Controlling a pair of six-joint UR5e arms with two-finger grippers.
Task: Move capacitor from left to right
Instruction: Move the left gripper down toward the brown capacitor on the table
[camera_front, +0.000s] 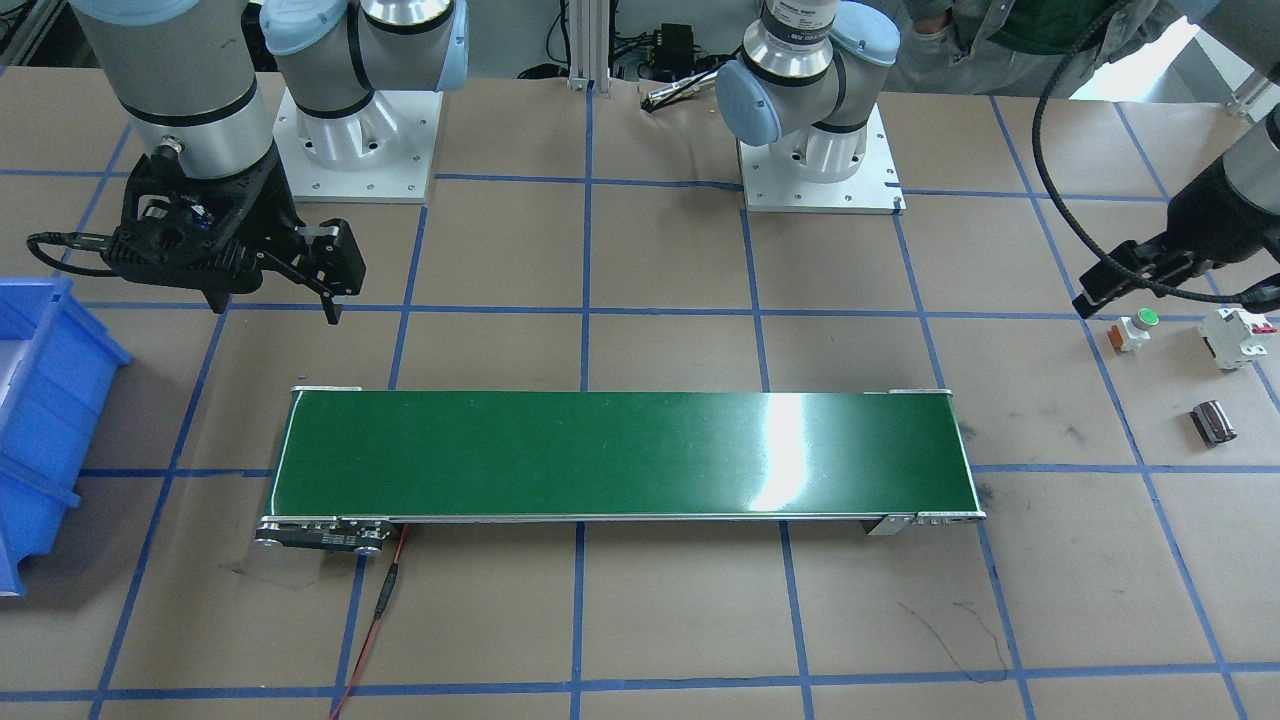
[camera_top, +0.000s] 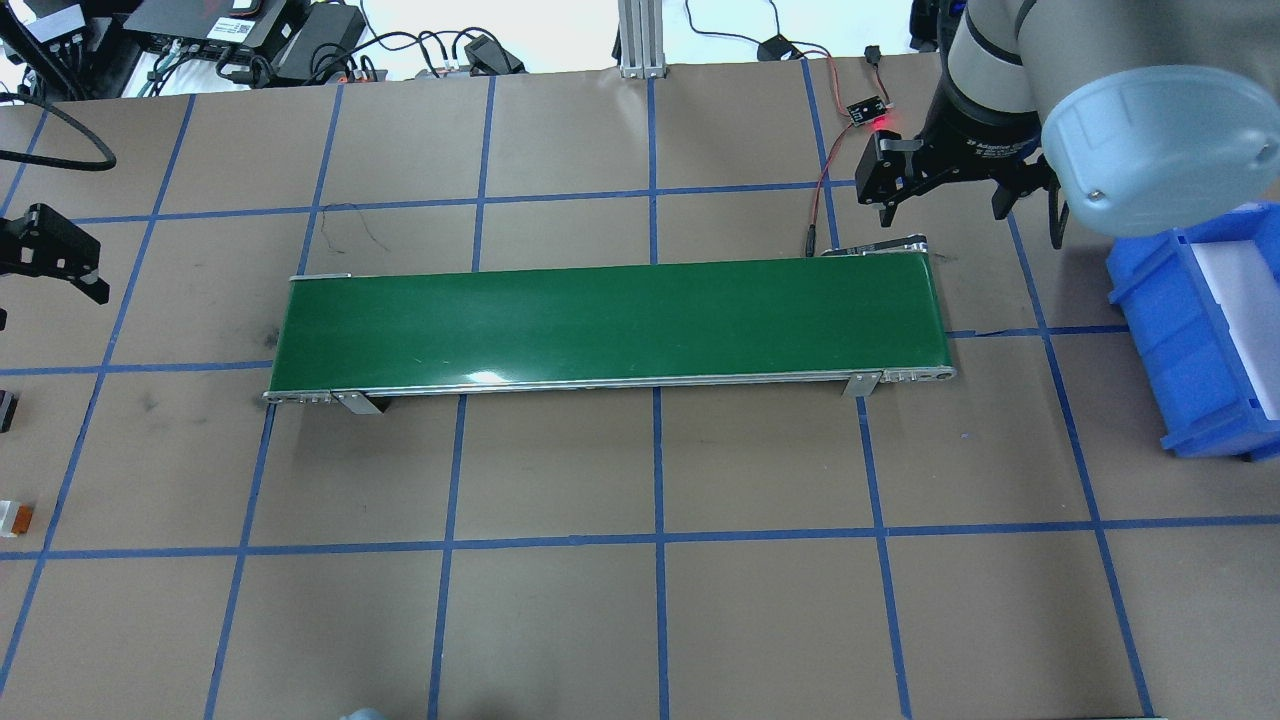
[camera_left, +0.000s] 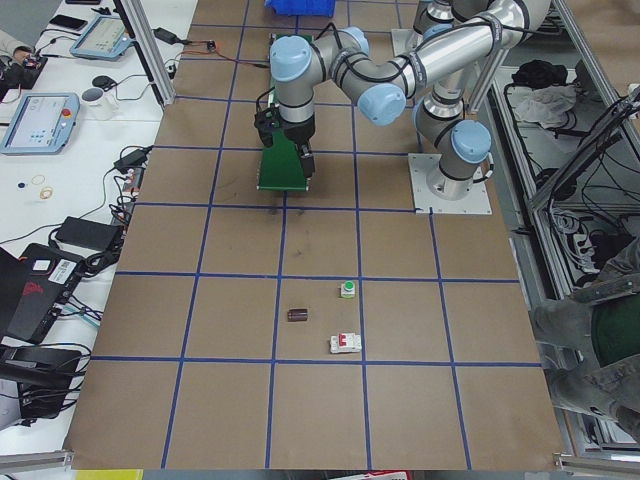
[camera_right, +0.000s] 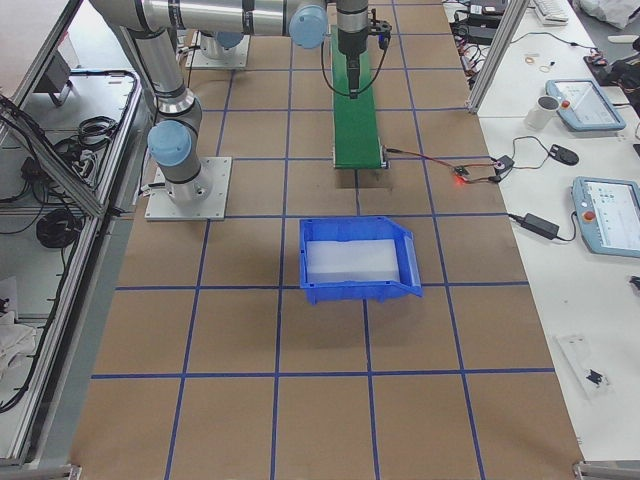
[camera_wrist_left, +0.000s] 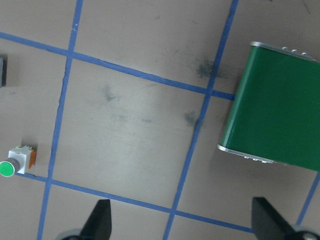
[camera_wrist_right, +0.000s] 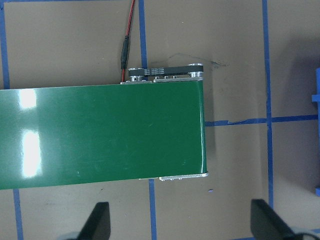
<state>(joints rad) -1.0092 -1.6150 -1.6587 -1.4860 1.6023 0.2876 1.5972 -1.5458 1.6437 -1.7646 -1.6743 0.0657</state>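
Observation:
The capacitor (camera_front: 1212, 421), a stubby dark part with grey end bands, lies on the brown table beyond the conveyor's end on my left side. It also shows in the exterior left view (camera_left: 298, 315) and as a dark sliver at the left wrist view's edge (camera_wrist_left: 1, 70). My left gripper (camera_front: 1105, 288) hovers open and empty behind the push button, well short of the capacitor; its open fingertips (camera_wrist_left: 102, 220) show in the wrist view. My right gripper (camera_top: 945, 200) is open and empty above the far corner of the conveyor's other end.
A green conveyor belt (camera_front: 620, 455) runs across the table's middle. A white-and-orange button with a green cap (camera_front: 1133, 330) and a white circuit breaker with a red switch (camera_front: 1238, 336) lie near the capacitor. A blue bin (camera_top: 1200, 340) stands beyond the belt's right end.

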